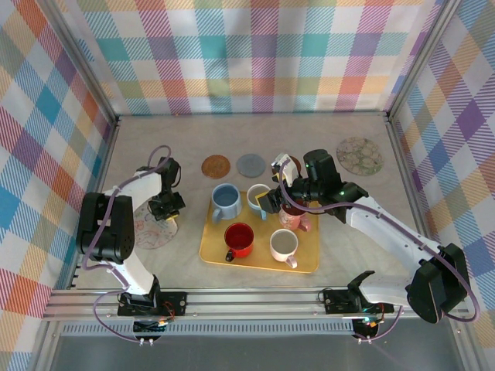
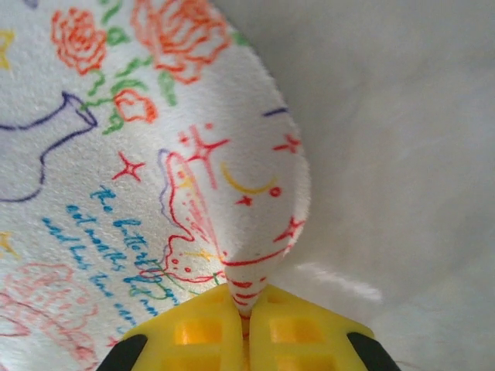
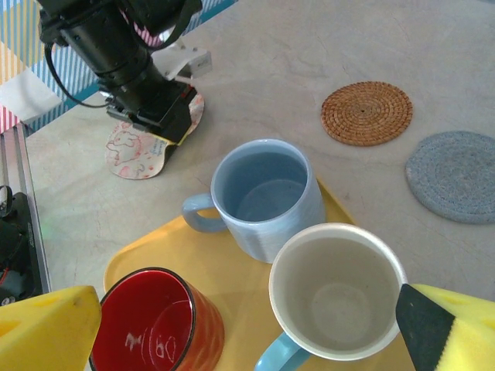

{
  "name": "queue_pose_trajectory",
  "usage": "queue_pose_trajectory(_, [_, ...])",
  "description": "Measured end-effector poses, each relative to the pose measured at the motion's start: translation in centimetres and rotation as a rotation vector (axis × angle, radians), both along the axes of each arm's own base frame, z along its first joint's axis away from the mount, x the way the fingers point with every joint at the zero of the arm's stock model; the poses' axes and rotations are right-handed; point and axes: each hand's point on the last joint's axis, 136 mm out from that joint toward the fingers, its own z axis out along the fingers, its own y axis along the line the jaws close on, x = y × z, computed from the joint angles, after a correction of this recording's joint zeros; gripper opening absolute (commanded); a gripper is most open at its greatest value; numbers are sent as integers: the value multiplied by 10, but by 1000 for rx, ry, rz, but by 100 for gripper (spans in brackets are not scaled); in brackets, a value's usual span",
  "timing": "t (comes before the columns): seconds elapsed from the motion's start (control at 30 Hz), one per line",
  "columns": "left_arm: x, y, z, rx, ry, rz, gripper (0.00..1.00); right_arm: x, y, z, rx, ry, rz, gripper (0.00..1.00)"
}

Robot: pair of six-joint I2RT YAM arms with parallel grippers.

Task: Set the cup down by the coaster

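Right gripper (image 3: 247, 332) above cream cup (image 3: 336, 297), blue mug (image 3: 267, 193) and red mug (image 3: 158, 325) alongside

Tray (image 1: 210, 249) mid-tabletop, cups (image 1: 284, 245) on it. Row of coasters (image 1: 216, 165) behind; left coaster (image 1: 151, 232) beside it; corner coaster (image 1: 360, 154) far right.

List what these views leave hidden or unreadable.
- Top view: patterned mug, mostly under the right arm.
- Left wrist view: printed coaster, blue writing too blurred to read; the left edge cuts it off.
- Right wrist view: red cup, cut off by the bottom edge.
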Motion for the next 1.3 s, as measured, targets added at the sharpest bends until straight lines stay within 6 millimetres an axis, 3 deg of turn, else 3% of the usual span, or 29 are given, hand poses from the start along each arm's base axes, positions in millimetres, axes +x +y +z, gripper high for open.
queue_pose_trajectory(0.2, [43,-6,19,-12,-90,-26,5,0,0,1,2,-3,0,99])
queue_pose_trajectory(0.83, [145,-18,26,-53,-183,-63,4,2,0,0,-2,-6,-7,99])
queue_pose_trajectory(1.3, [195,-14,23,-70,-213,-49,4,6,-1,-7,-20,4,-22,99])
